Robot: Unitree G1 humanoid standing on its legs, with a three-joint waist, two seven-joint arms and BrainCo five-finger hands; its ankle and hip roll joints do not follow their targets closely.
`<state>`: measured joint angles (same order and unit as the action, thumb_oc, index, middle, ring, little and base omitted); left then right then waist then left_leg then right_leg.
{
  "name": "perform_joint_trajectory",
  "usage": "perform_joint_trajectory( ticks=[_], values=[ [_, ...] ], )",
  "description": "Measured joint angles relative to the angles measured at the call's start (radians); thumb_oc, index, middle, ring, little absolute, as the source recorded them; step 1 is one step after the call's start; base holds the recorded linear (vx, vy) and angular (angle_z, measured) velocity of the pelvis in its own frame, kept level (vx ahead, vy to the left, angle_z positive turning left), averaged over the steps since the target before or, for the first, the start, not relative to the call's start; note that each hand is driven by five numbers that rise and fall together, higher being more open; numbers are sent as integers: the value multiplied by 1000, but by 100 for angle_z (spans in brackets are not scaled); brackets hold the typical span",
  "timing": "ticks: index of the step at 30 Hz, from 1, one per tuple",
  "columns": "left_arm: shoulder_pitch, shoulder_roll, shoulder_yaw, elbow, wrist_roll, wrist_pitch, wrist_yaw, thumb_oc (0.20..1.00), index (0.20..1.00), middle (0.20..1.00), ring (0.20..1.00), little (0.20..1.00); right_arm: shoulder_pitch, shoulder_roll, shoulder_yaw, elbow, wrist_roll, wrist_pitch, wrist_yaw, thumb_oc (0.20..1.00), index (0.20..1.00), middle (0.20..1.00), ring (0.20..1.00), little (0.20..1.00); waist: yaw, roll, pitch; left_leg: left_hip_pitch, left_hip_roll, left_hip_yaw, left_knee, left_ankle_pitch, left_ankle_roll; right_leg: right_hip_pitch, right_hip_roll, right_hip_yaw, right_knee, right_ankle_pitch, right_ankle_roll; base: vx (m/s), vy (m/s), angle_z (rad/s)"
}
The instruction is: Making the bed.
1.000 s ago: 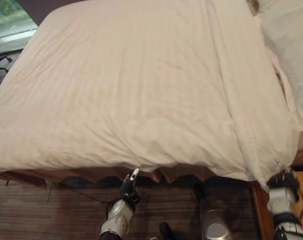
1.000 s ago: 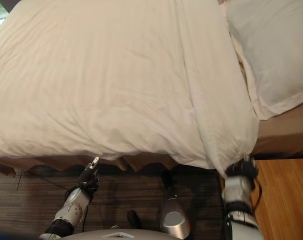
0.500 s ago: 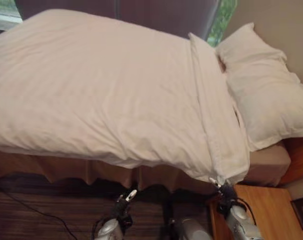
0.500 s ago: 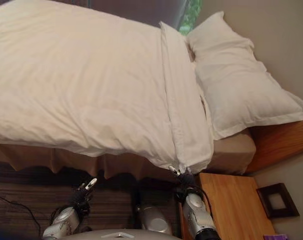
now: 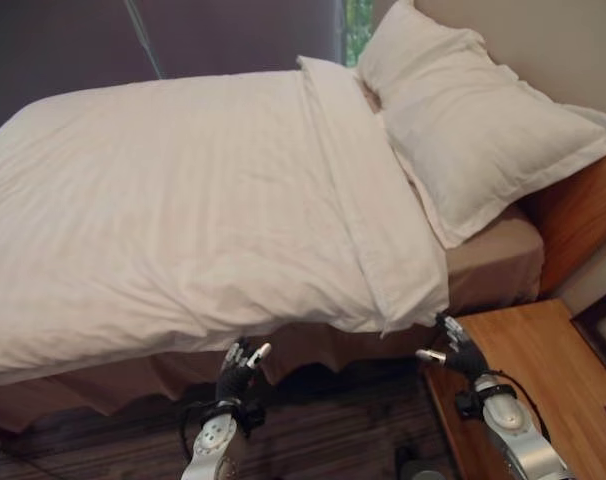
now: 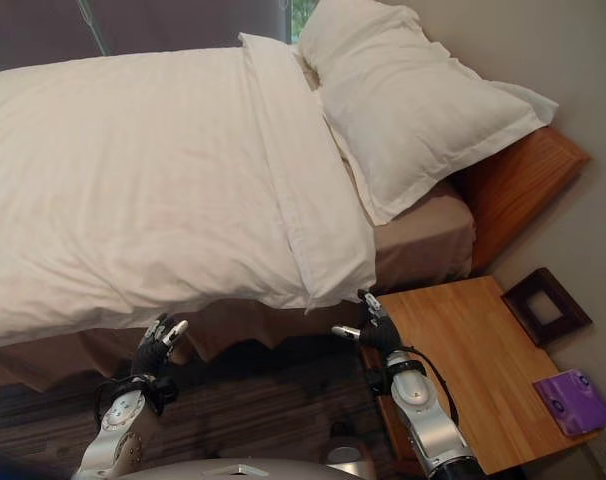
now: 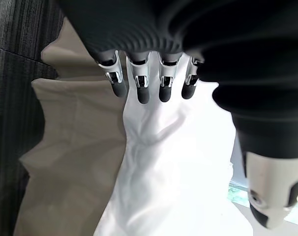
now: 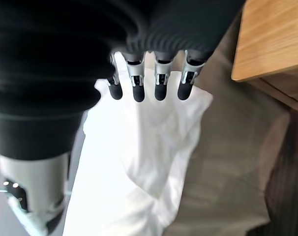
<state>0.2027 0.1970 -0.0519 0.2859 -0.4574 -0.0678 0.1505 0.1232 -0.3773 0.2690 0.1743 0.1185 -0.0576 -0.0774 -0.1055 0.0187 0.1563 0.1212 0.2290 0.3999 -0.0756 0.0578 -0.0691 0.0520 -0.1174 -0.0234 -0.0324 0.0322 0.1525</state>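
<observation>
Duvet (image 5: pixel 183 200) just above both open hands

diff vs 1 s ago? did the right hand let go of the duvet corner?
Yes. The right hand was clamped on the near corner of the duvet; now it hangs open just below that corner, beside the nightstand. The left hand stays open below the duvet's edge, holding nothing. The head camera tilted up, so the pillow and headboard came into view; the duvet lies spread as before.
</observation>
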Motion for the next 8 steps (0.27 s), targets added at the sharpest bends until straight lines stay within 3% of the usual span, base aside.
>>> perform_joint_trajectory(
  ticks=[4, 7, 8],
  values=[
    [-5, -4, -25, 1, -13, -11, 0, 1000, 1000, 1000, 1000, 1000, -45, -14, 42, -1, -4, -1, 1, 1000, 1000, 1000, 1000, 1000, 22, 10, 25, -45, -26, -78, 71, 8, -9, 13, -30, -10, -40, 27, 3, -184, -43, 14],
    [-14, -8, -41, 1, -13, -21, 0, 1000, 1000, 1000, 1000, 1000, -75, -30, 50, -1, -4, -6, 0, 1000, 1000, 1000, 1000, 1000, 26, 23, 36, -67, -42, -136, 75, 7, -14, 18, -46, -30, -53, 41, 12, -21, 4, 20],
    [-15, -8, -52, 1, -13, -21, 0, 1000, 1000, 1000, 1000, 1000, -80, -37, 46, 0, -4, -8, 0, 1000, 1000, 1000, 1000, 1000, 25, 33, 41, -65, -41, -139, 65, -9, -34, 21, -46, -36, -60, 47, 17, 0, 0, 33]
  ],
)
